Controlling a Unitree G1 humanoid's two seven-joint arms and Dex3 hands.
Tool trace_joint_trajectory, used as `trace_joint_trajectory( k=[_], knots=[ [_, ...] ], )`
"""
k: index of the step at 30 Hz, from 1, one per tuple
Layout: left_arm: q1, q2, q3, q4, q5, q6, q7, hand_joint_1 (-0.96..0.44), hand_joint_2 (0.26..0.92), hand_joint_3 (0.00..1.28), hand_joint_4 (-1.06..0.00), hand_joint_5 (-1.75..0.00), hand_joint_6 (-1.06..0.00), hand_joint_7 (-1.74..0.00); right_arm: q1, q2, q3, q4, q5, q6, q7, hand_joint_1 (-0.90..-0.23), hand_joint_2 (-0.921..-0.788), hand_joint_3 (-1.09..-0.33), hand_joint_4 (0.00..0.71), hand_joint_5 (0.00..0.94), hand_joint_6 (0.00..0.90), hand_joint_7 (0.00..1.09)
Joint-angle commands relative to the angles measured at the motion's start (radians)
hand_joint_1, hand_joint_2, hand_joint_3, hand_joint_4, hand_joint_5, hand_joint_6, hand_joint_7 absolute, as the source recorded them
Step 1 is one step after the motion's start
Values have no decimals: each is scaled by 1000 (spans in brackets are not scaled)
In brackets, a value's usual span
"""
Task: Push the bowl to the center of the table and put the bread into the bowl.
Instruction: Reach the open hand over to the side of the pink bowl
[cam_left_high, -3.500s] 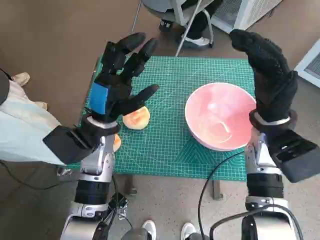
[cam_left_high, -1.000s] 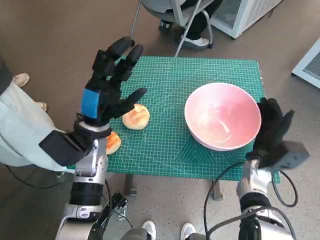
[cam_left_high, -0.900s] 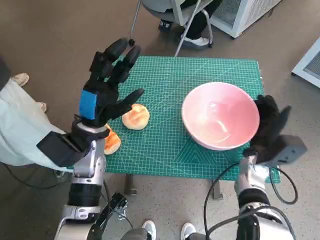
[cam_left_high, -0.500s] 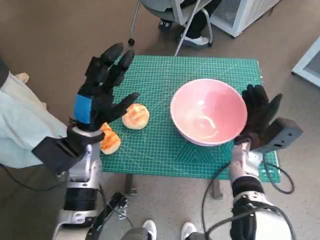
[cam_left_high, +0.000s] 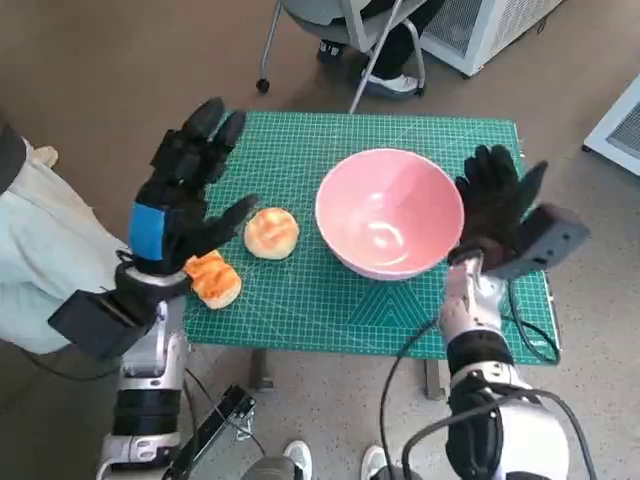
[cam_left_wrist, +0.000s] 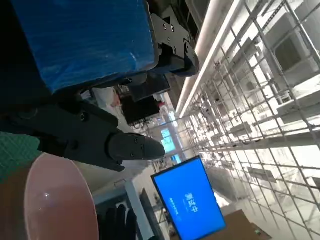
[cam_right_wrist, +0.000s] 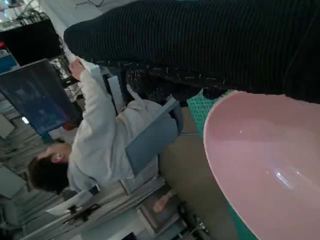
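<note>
A big pink bowl (cam_left_high: 388, 211) sits on the green cutting mat (cam_left_high: 330, 300), a little right of its middle. My right hand (cam_left_high: 492, 205) in the black glove presses flat against the bowl's right rim with its fingers spread. The same bowl (cam_right_wrist: 265, 165) fills the right wrist view below the glove. A round bread roll (cam_left_high: 271, 232) lies on the mat just left of the bowl. My left hand (cam_left_high: 183, 195) hovers with fingers spread over the mat's left side and holds nothing. An edge of the bowl (cam_left_wrist: 55, 200) shows in the left wrist view.
A second orange pastry (cam_left_high: 212, 279) lies at the mat's left edge, below my left hand. A seated person (cam_right_wrist: 100, 140) in a pale top shows in the right wrist view. Chair legs and feet (cam_left_high: 385, 60) stand beyond the table's far edge. A person's pale trouser leg (cam_left_high: 40, 250) is at the left.
My right hand came down to the bowl's right side and has pushed the bowl leftward toward the roll. My left hand has drifted left and slightly back.
</note>
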Motion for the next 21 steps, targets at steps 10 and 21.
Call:
trace_joint_trajectory(
  k=[10,21],
  knots=[
    [79,64,24,-50,14,-9,-4,-363,921,197,-389,-5,-339,-240,-15,-1,4,13,-12,35,22,-436,-921,-859,254,17,36,827],
    [114,411,47,-51,254,12,-88,-355,921,168,-373,0,-324,-232,-29,-40,77,-31,-70,-109,128,-523,-921,-793,277,18,45,779]
  ],
)
